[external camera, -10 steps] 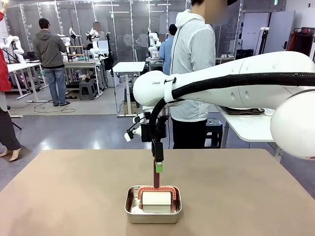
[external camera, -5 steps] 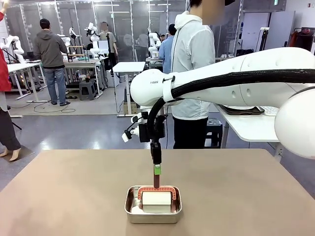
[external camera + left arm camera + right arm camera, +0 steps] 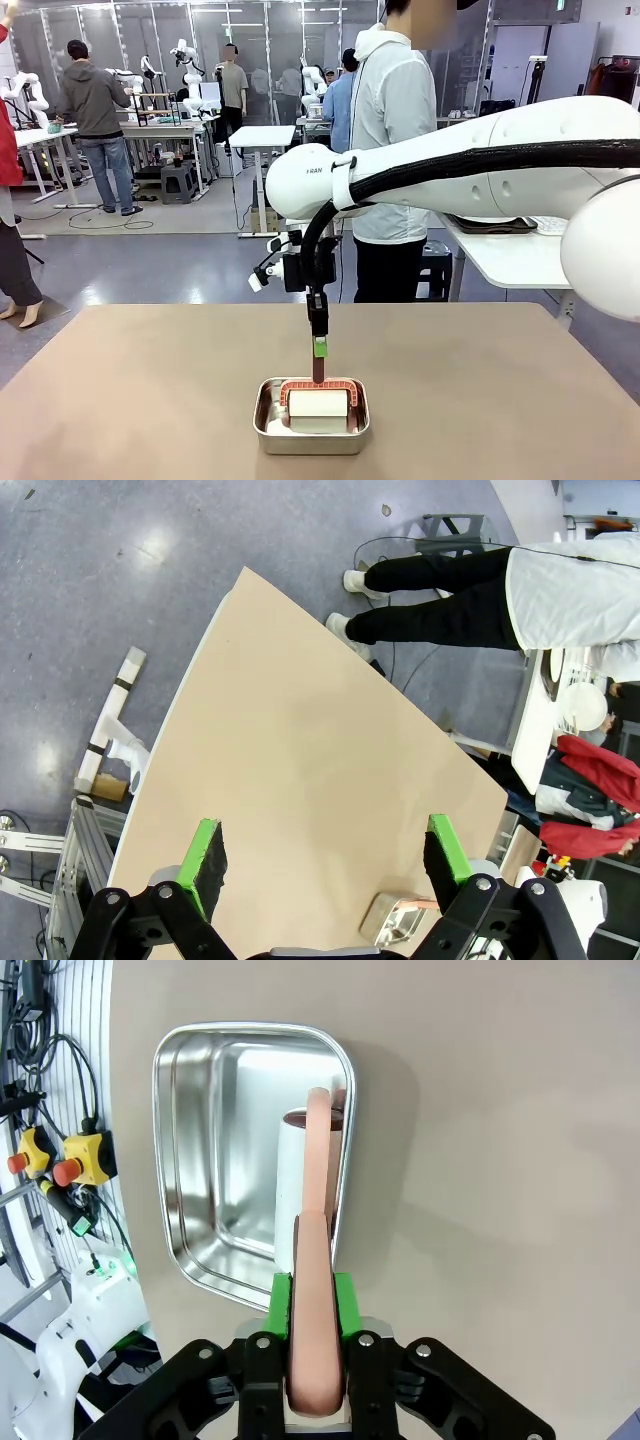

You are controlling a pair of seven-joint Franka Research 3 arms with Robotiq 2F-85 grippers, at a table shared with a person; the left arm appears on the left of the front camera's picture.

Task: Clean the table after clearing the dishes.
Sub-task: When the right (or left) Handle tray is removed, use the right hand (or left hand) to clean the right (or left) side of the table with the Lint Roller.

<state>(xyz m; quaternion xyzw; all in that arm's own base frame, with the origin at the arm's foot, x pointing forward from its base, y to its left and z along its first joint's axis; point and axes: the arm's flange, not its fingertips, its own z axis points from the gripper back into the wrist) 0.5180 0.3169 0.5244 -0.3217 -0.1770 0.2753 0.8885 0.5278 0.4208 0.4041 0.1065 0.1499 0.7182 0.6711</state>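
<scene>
1. Here, the right gripper (image 3: 319,345) pinches the smooth pinkish handle (image 3: 312,1220), which rises upright from a white cylindrical roller (image 3: 318,403) lying in a shiny, round-cornered steel pan (image 3: 262,425).
2. The pan sits near the near edge of the matte tan table (image 3: 140,380), with open top all around it.
3. The left gripper (image 3: 323,832) hangs spread wide above the table.

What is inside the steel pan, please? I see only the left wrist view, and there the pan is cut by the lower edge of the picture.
Observer: A white roller in a pink frame lies inside the pan.
Operator: Thank you. Is the right hand holding this roller, or is it only near?
Observer: It is holding it. The right hand is shut on the pink handle, which rises out of the pan.
</scene>
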